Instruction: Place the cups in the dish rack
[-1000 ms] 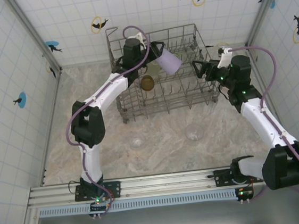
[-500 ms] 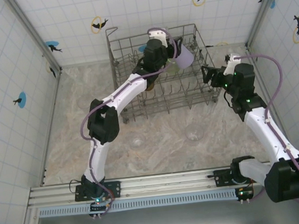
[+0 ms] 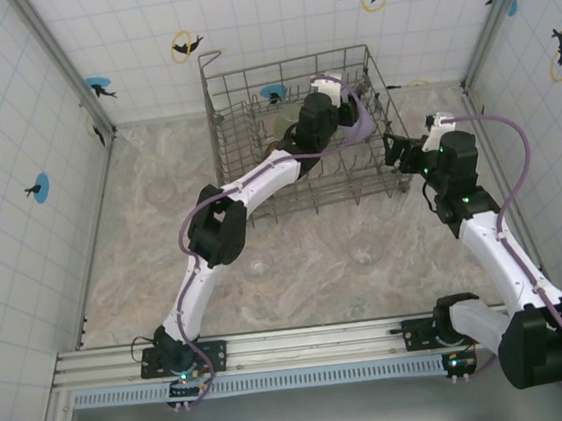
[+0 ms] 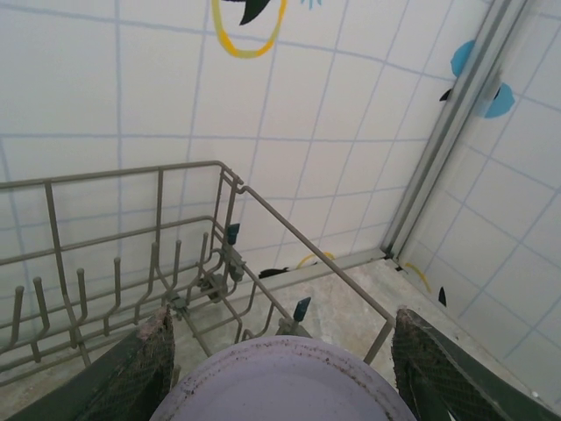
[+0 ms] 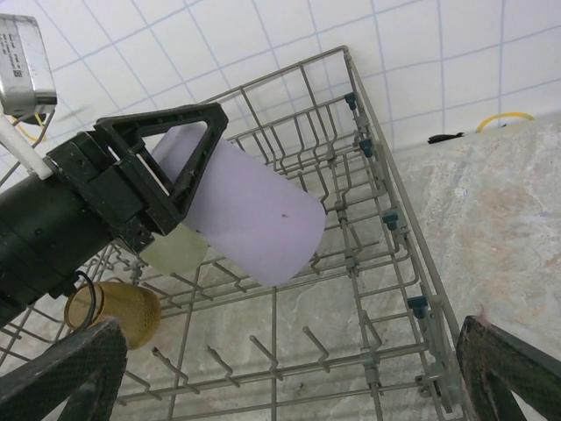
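The grey wire dish rack [image 3: 218, 127] stands at the back of the table. My left gripper [image 3: 347, 113] reaches over its right half, shut on a lilac cup [image 3: 362, 127] that hangs tilted above the tines. In the right wrist view the lilac cup [image 5: 254, 215] sits between the black fingers [image 5: 166, 167], with a pale green cup [image 5: 175, 250] and an amber cup [image 5: 114, 311] lower in the rack [image 5: 392, 193]. The left wrist view looks over the lilac cup [image 4: 280, 386] toward the rack's far corner [image 4: 131, 171]. My right gripper [image 3: 395, 148] stands open just outside the rack's right side, holding nothing.
Two clear cups [image 3: 259, 266] [image 3: 366, 252] stand on the marble table in front of the rack. Tiled walls close in at the back and both sides. The rack's right wall [image 5: 421, 307] lies directly in front of my right gripper [image 5: 289, 386].
My left arm has swung the lilac cup from the rack's middle to its right half. The right gripper has edged slightly right and stayed open.
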